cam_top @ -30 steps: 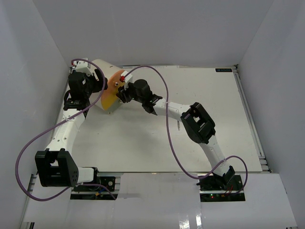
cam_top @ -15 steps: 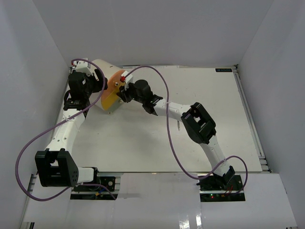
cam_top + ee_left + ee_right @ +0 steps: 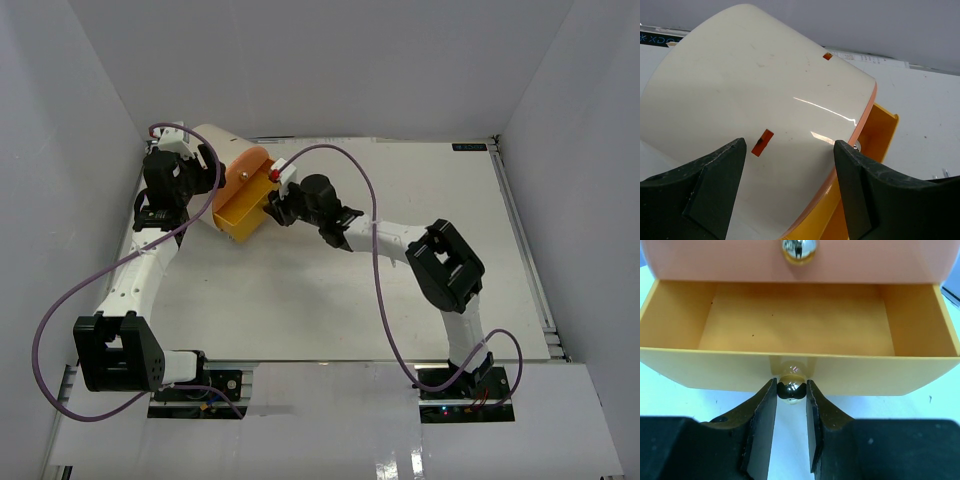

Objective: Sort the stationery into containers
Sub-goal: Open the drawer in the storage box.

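From above, the cream organizer [image 3: 222, 148] lies on its side at the far left of the counter [image 3: 459, 221], its yellow drawer [image 3: 243, 215] standing open toward the right arm; the left jaws sit against its body and the right jaws meet the drawer's front edge. At the left wrist, the jaws are spread wide in front of the organizer [image 3: 755, 100], which is far wider than the gap between them, the drawer [image 3: 880, 135] jutting out beyond. At the right wrist, the jaws are pinched nearly closed on the small brass knob [image 3: 791, 388] of the drawer [image 3: 800, 315], beneath the pink band [image 3: 740, 260]
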